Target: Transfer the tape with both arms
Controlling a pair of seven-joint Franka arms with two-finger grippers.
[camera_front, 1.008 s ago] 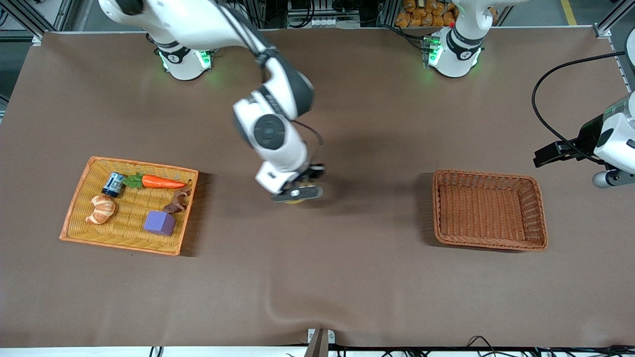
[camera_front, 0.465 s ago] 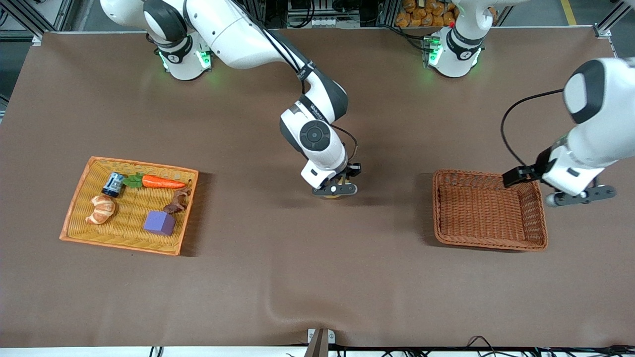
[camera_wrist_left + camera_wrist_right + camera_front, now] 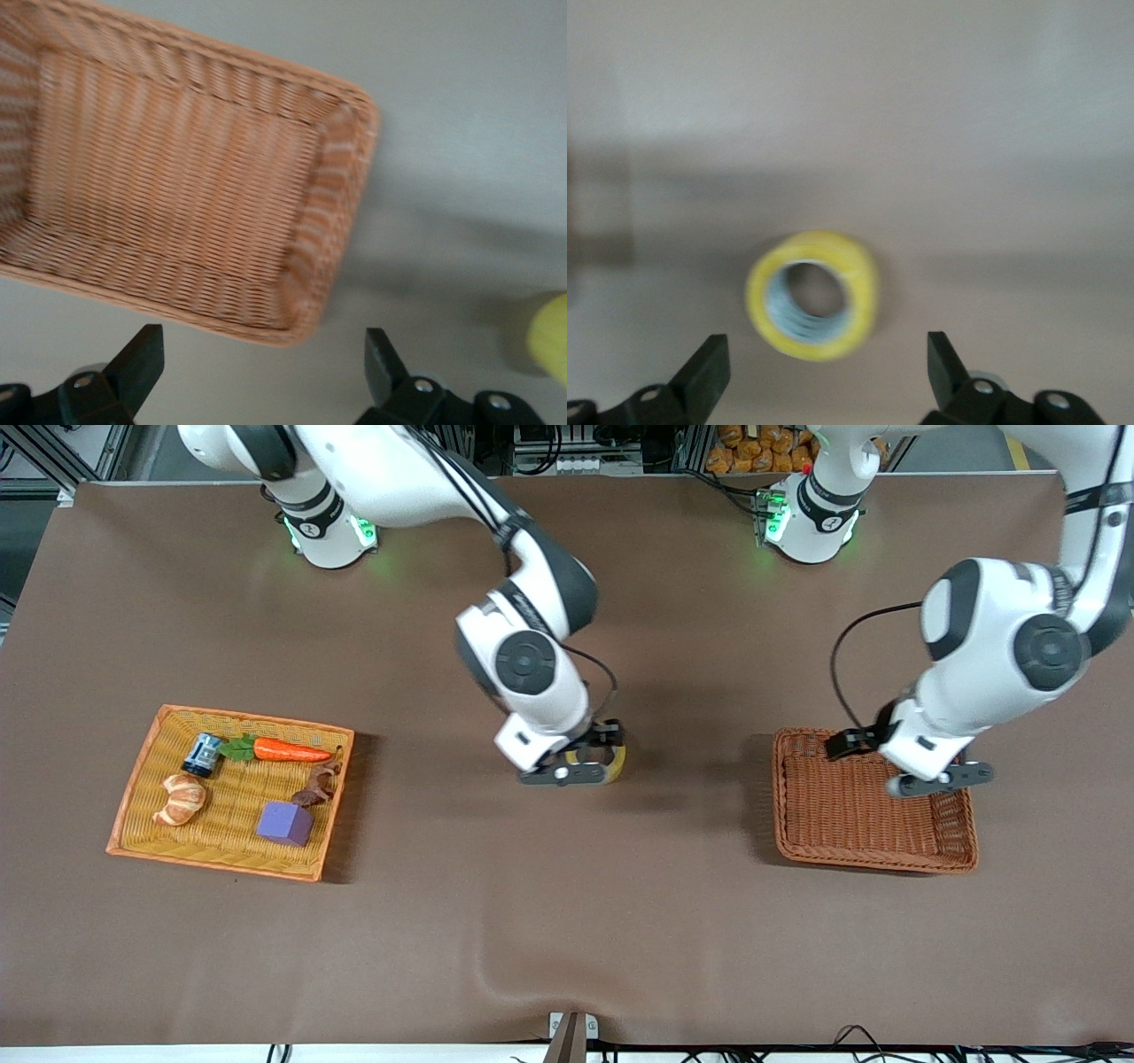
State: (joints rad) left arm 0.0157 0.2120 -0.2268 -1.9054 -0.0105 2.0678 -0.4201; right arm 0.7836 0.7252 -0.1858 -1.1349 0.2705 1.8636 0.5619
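The tape [image 3: 614, 760], a yellowish ring with a grey-white core, lies on the brown table about midway between the two baskets. It also shows in the right wrist view [image 3: 813, 295] and, as a yellow edge, in the left wrist view [image 3: 551, 336]. My right gripper [image 3: 567, 772] moves well above the tape, open and empty, with its fingers [image 3: 709, 370] wide apart. My left gripper [image 3: 941, 779] is open and empty over the brown wicker basket [image 3: 877, 861], whose corner shows in the left wrist view [image 3: 337, 204].
A flat orange wicker tray [image 3: 213, 865] at the right arm's end holds a carrot [image 3: 288, 750], a croissant [image 3: 182, 798], a purple cube [image 3: 284, 822], a small blue can [image 3: 204, 754] and a brown piece.
My right gripper carried the tape toward the table's middle, then opened and drew back, leaving it on the table. My left arm swung in from the table's end to over the brown basket.
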